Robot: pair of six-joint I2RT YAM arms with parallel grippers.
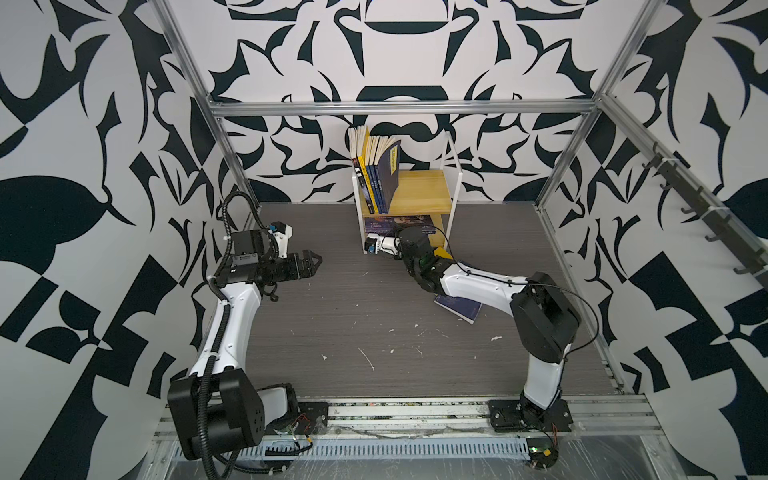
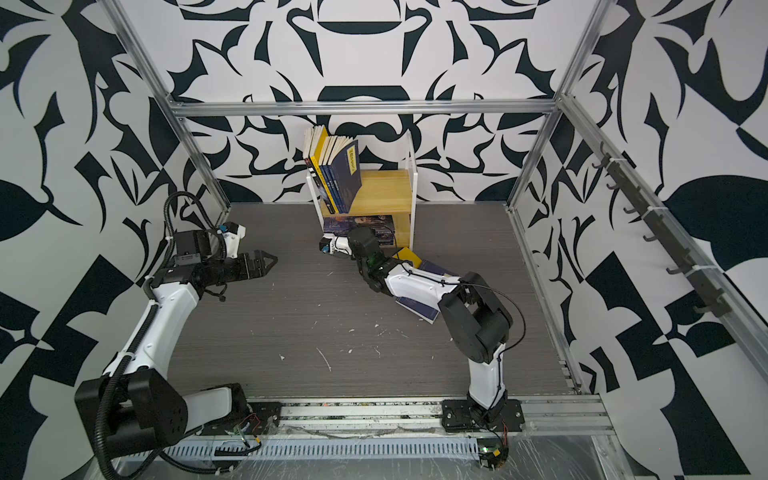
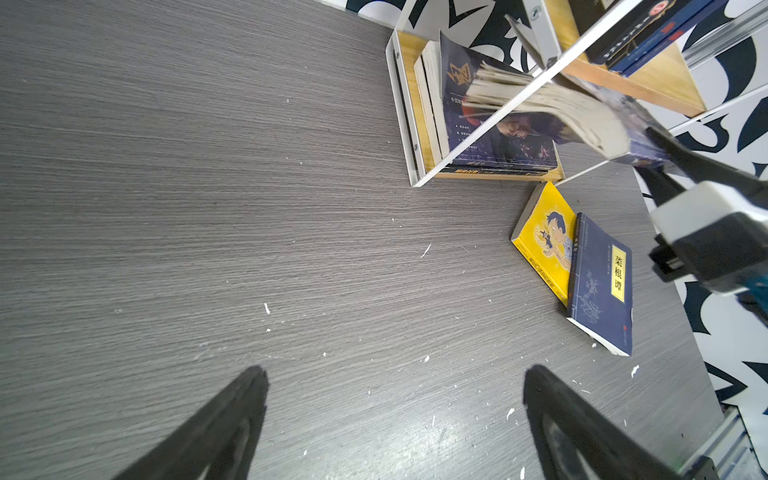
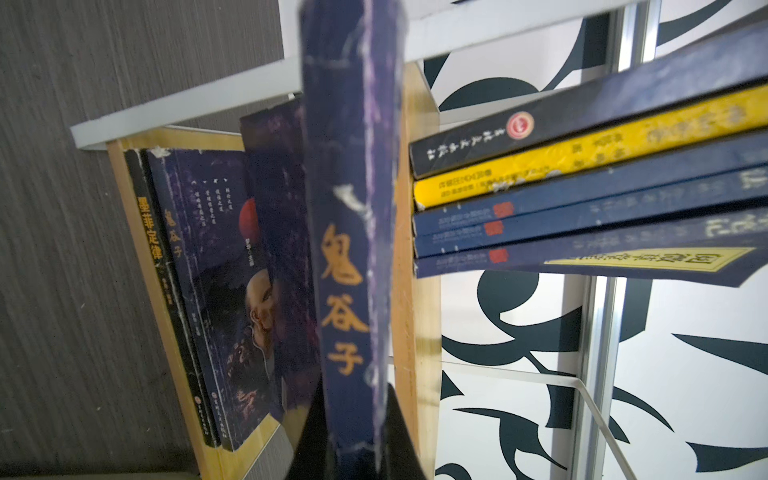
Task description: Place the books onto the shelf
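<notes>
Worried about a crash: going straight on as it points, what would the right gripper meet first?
Probably the leaning books in the lower tier of the shelf, reached first by the held navy book; depth unclear.

white arms [image 1: 232, 324], black joints [image 1: 544, 320], black cables [image 1: 226, 216]

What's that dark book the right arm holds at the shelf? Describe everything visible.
The held book is a navy-purple paperback; its spine is scuffed white and carries orange calligraphy, and its off-white pages fan loosely. The right tool pinches one end of the spine, holding it above the table at the lower tier of the shelf, beside the shelved books. Whether it touches the shelf is unclear.
</notes>
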